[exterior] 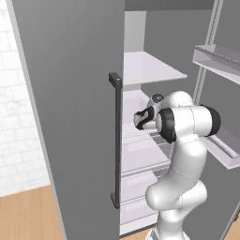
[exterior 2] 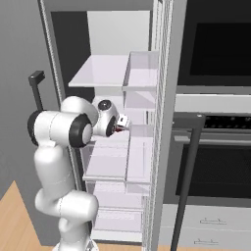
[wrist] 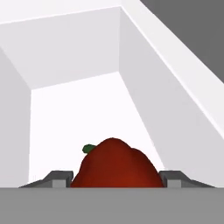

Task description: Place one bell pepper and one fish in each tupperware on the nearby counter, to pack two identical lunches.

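Pepper inside the open fridge
The pepper [wrist: 116,165] sits between the gripper [wrist: 116,178] fingers, before an open bin's white walls; oven [exterior 2: 215,127] right of fridge.

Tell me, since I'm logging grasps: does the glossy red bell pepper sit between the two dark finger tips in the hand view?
Yes: the glossy red bell pepper sits between both dark fingertips of the gripper.

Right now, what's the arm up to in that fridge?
The arm is reaching into the open fridge, gripper level with a middle shelf. In the hand view a red bell pepper sits between the two finger tips, which flank it closely, so it looks gripped, though contact itself isn't clear. Behind the pepper are an open bin's white walls. None of this says anything about the packing so far.
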